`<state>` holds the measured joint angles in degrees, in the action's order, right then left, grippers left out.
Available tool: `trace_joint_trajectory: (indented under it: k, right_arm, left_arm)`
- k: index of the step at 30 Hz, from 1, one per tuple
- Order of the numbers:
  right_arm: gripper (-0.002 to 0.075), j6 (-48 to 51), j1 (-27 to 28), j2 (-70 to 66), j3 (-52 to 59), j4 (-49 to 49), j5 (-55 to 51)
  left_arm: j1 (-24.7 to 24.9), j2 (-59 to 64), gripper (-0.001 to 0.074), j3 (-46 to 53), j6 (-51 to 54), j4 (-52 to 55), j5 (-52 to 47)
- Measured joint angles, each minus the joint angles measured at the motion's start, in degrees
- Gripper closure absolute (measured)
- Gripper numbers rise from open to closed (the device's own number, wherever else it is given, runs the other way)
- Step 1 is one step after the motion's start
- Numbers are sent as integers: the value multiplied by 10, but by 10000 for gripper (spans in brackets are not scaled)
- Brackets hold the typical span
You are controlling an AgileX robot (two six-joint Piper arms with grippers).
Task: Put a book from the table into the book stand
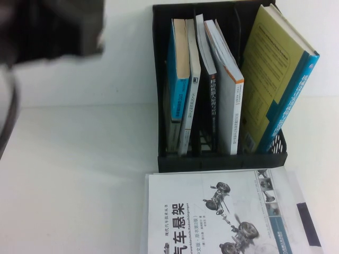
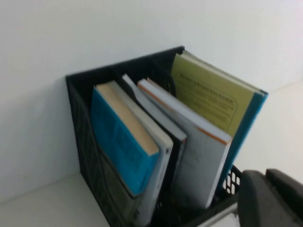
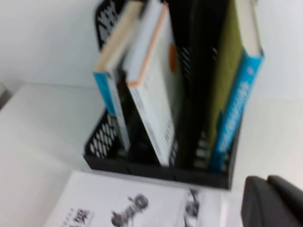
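Observation:
A white book [image 1: 222, 211] with a car-suspension picture lies flat on the table, right in front of the black mesh book stand [image 1: 222, 159]. It also shows in the right wrist view [image 3: 132, 203]. The stand holds several upright books: a blue one [image 1: 177, 79], a white one with an orange stripe [image 1: 230, 106] and an olive-and-teal one [image 1: 275, 79] leaning right. My left gripper [image 2: 265, 177] is shut and empty, raised to the left of the stand [image 2: 80, 123]. My right gripper [image 3: 267, 182] is shut and empty, raised in front of the stand [image 3: 156, 168].
My left arm [image 1: 47, 26] is a dark blur at the high view's top left. A white wall stands directly behind the book stand. A dark strip [image 1: 308, 225] lies along the white book's right side. White table spreads to the left of the book.

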<state>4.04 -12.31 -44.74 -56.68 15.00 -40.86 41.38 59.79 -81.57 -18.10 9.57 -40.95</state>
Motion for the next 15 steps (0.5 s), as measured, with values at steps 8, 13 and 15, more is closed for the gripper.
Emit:
trace_joint_trajectory:
  k: [8,13,15]
  right_arm:
    - [728,-68,0,148,199,-55,75]
    - [728,-70,0,205,274,-57,152]
    - [728,-70,0,215,289,-57,151]
  left_arm:
    - [0,-196,734,292,-70,-9,104]
    - [0,-237,734,376,-84,-15,116]
    - [0,-239,734,388,-88,-20,113]
